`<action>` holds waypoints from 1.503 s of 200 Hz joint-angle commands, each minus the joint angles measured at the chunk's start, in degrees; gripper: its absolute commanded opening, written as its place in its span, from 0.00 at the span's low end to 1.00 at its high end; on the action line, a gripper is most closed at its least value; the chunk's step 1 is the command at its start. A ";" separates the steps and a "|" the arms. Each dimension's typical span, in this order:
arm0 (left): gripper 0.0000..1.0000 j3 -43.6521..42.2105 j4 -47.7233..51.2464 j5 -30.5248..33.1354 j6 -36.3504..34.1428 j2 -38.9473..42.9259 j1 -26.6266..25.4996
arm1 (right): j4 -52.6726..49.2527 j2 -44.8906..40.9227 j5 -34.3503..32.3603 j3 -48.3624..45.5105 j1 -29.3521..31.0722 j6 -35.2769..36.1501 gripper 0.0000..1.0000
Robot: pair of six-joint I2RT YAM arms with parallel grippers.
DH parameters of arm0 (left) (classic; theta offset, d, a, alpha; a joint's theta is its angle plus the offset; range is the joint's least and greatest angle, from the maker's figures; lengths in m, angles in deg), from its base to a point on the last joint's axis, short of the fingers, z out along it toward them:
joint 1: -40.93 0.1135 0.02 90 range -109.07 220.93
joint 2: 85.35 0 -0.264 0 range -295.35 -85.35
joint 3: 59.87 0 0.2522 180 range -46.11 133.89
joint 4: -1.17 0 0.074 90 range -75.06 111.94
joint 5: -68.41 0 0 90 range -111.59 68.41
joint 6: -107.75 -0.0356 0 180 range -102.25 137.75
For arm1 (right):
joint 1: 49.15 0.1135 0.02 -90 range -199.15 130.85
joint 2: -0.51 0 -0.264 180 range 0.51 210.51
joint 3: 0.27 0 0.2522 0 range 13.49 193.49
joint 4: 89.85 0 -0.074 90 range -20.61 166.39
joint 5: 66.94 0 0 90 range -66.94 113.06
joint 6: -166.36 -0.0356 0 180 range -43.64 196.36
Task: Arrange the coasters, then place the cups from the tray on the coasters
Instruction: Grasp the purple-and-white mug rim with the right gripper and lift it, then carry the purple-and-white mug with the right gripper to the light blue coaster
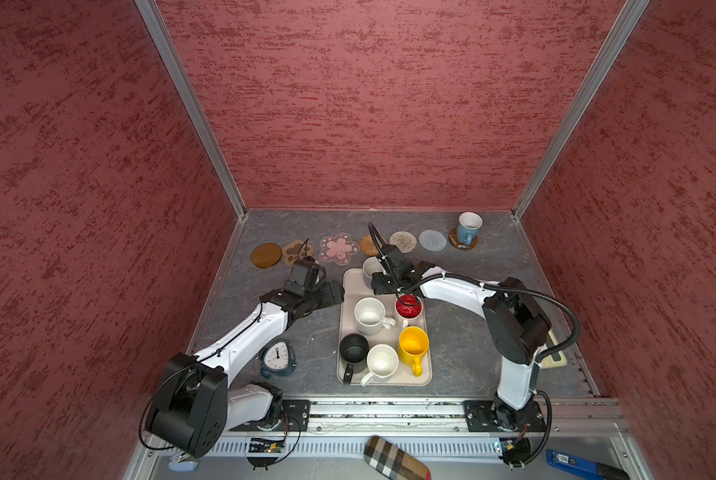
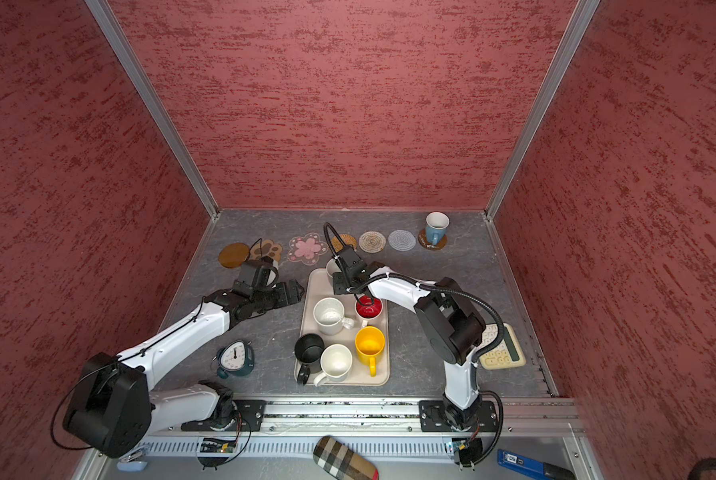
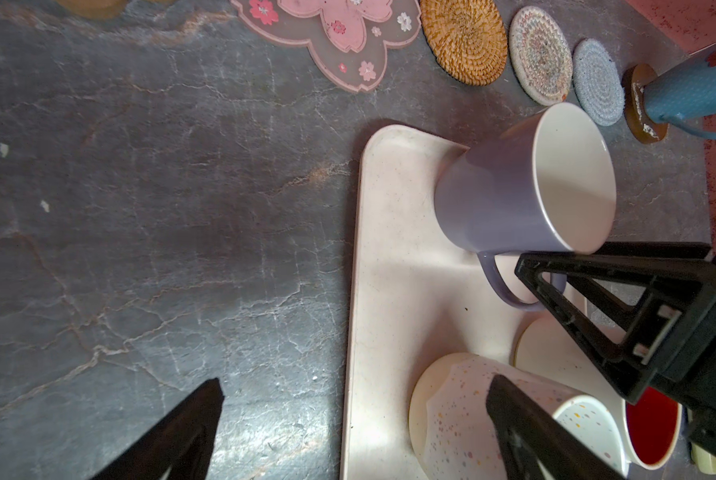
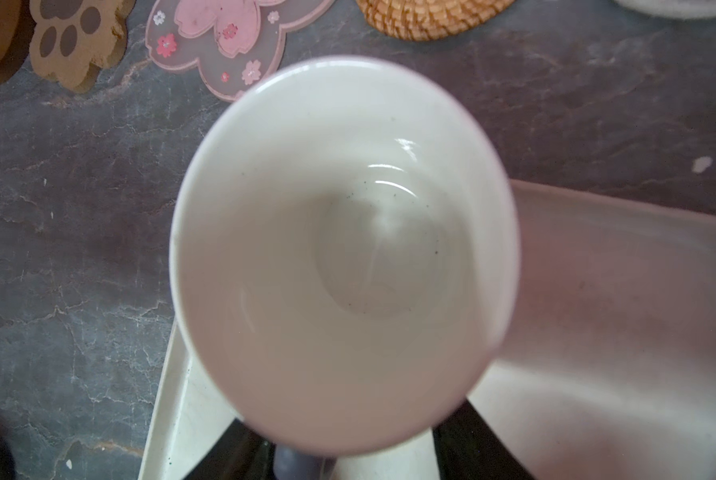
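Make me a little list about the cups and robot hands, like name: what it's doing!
Cups on tray: six
Cup on a coaster: light blue cup, on brown coaster at far right
Bare coasters: six, from brown disc to grey round
Left gripper: open, empty, beside tray
Right gripper: jaws apart, either side of lavender cup handle

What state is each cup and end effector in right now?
Left end effector: open, empty.
Right end effector: open, astride the lavender cup's handle.
Lavender cup: upright on the tray.
Light blue cup: upright on the brown coaster.
Speckled white cup: upright on tray.
Red-lined cup: upright on tray.
Yellow cup: upright on tray.
Black cup: upright on tray.
Plain white cup: upright on tray.
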 commanded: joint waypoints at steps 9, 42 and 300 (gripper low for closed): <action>1.00 -0.93 -2.10 -0.94 -0.65 -0.35 0.59 | -1.47 1.87 -3.71 2.87 0.34 0.28 0.47; 1.00 -1.08 -2.29 -1.22 -0.65 -0.26 0.79 | -2.01 2.48 -4.76 3.40 0.32 0.73 0.37; 1.00 6.55 3.26 -1.15 0.21 0.31 -1.11 | -4.61 -8.36 -7.81 2.79 -5.32 6.64 0.00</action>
